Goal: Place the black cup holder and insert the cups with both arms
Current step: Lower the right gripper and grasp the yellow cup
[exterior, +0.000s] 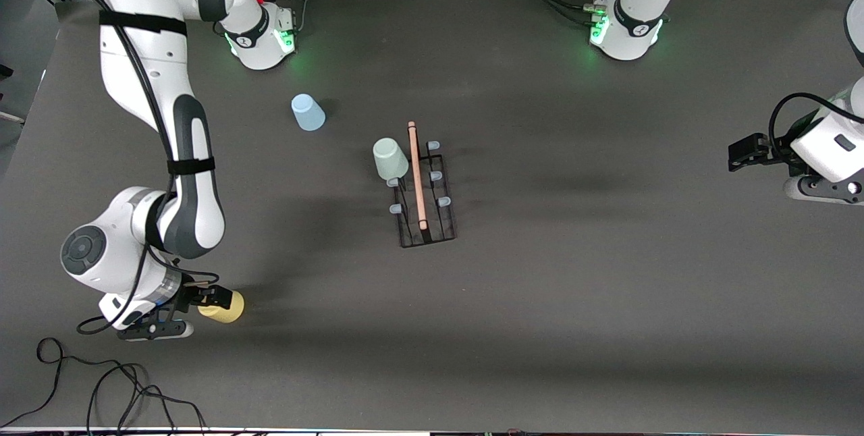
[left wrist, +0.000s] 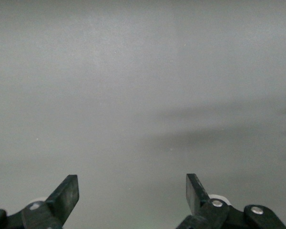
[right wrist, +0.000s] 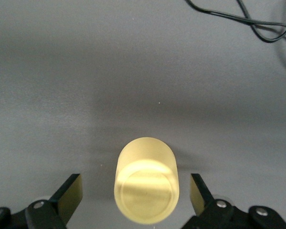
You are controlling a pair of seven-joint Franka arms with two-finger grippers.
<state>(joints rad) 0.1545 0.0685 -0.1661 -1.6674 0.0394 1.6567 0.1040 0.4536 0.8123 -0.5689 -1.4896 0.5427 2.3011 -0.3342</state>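
Yellow cup (exterior: 223,308) sits upside down on desk (exterior: 540,301) at the right arm's end, between spread fingers of right tool (right wrist: 136,195), not gripped. Off-centre squeeze could tip it. Left tool (left wrist: 132,191) waits open; rack (exterior: 424,194) mid-desk w/ green cup (exterior: 390,158) on a peg.

Matt dark grey cloth covers the table (exterior: 540,301), smooth all over. The black cup holder (exterior: 424,183) is thin black wire with a pale wooden rod on top. Beside it, the mint cup (exterior: 390,158) looks like matt plastic; the yellow cup (right wrist: 145,186) has a smooth, faintly translucent plastic look.
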